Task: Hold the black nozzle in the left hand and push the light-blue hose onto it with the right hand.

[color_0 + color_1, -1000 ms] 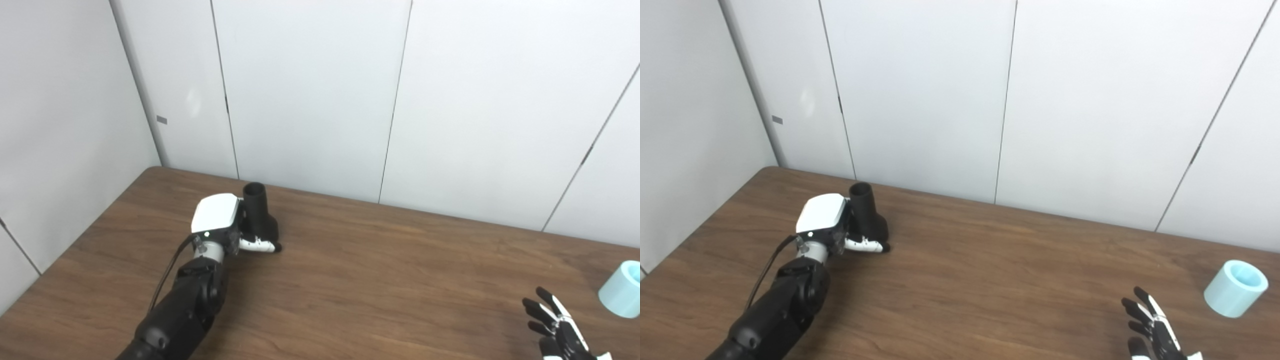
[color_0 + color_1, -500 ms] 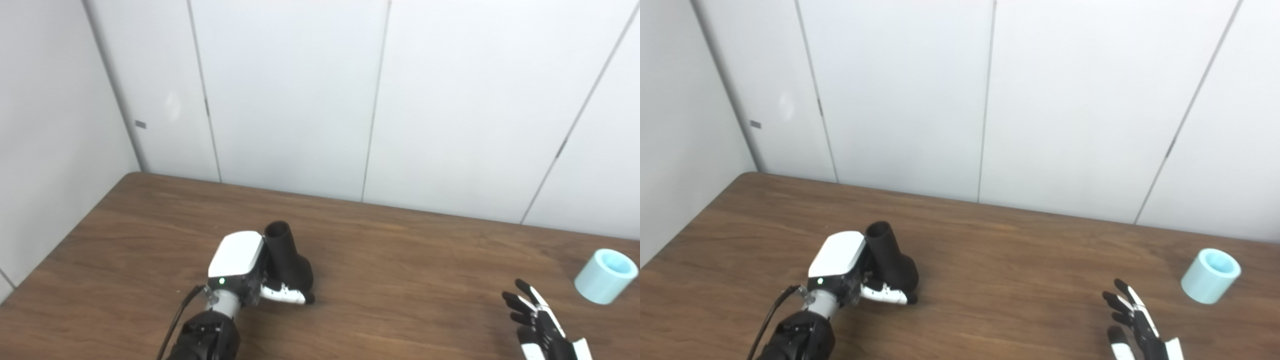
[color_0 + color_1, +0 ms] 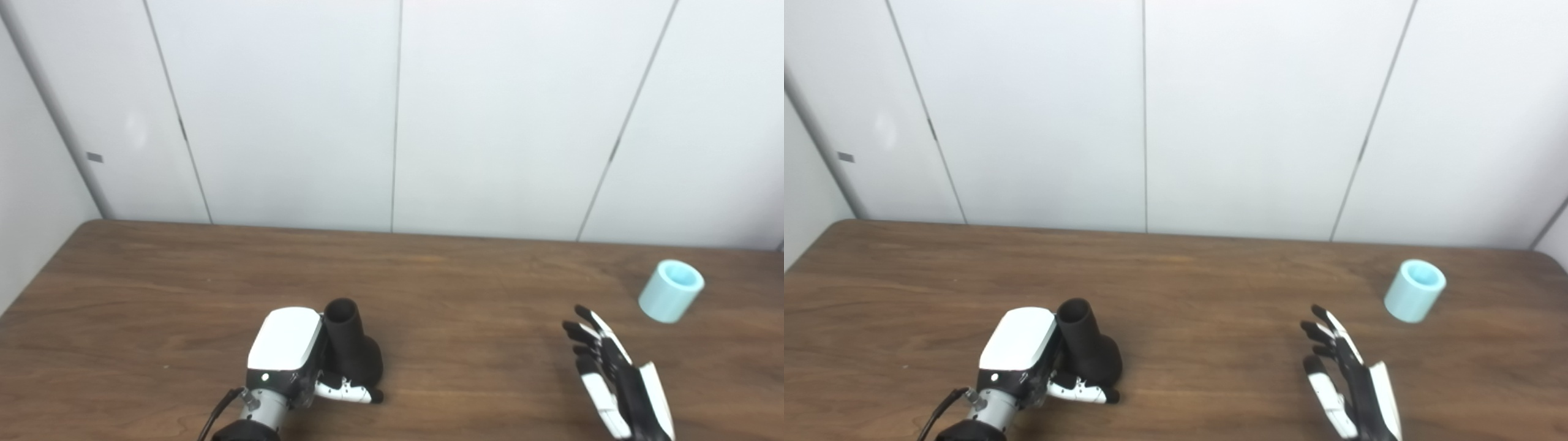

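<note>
Nozzle (image 3: 349, 352) — gripped by left hand (image 3: 288, 355).

The dark wood-grain desk (image 3: 465, 294) carries a light-blue hose (image 3: 671, 299) piece near its far right edge, and a black nozzle (image 3: 352, 355) is held in the left hand at front left.

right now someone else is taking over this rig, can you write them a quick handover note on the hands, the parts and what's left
Left hand: shut on the black plastic nozzle, which is held upright over the brown wooden table, open end up.
Right hand: open, fingers spread, holding nothing, low over the table's right side.
Light-blue short hose piece: far right on the table, tilted, untouched, beyond the right hand's fingertips.
Done: nozzle gripped.
Left: reach the right hand to the hose, grasp it, carry it over and push it onto the nozzle's open end.
</note>
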